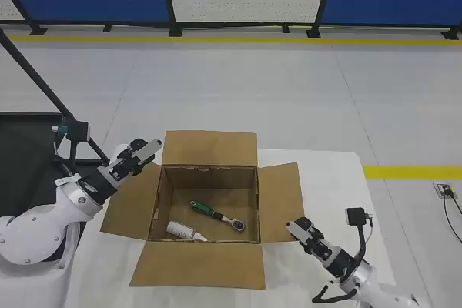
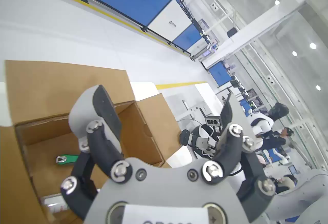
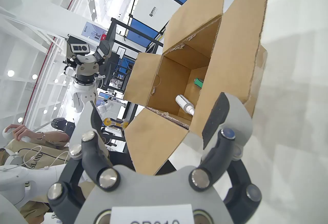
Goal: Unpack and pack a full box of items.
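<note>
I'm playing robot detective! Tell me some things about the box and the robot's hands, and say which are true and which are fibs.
1. The box has its flaps open. True.
2. The box is full to the top. False: only a green-handled wrench and a white bottle lie on its floor.
3. The left gripper holds the bottle. False: it is open and empty, by a side flap.
4. The right gripper is open. True.
</note>
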Motion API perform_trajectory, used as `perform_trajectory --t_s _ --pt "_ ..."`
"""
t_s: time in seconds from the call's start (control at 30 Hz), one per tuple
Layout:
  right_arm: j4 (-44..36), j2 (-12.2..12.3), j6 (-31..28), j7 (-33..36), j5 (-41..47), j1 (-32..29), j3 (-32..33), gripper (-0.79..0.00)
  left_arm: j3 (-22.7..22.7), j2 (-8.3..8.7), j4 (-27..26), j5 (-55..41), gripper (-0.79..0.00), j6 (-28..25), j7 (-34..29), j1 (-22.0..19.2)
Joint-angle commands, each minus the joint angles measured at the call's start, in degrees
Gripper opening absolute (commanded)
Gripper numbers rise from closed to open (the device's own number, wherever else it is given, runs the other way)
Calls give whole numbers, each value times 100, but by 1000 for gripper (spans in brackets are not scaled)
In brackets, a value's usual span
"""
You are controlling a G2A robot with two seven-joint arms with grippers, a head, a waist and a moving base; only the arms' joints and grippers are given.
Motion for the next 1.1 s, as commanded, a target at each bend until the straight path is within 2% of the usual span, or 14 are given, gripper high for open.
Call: perform_trajectory --t_s 0.0,0.2,0.5,0.77,0.9,1.07 --pt "105 11 87 16 -4 82 -45 0 -323 25 -31 -92 0 -10 34 299" --pt "309 45 228 33 46 200 -107 0 -867 71 111 -406 0 -90 94 782" --pt "351 96 392 22 62 199 -169 0 -1172 123 311 -696 0 -190 17 1122" --pt "-388 138 471 -49 -200 304 -318 0 -1662 157 346 -1275 0 -454 63 1449" --pt "-769 160 711 163 -464 602 -531 0 -2005 177 316 -1442 0 -578 106 1687" --pt "-892 169 1283 641 -926 1365 -1046 0 -2348 193 297 -1667 0 -748 70 1997"
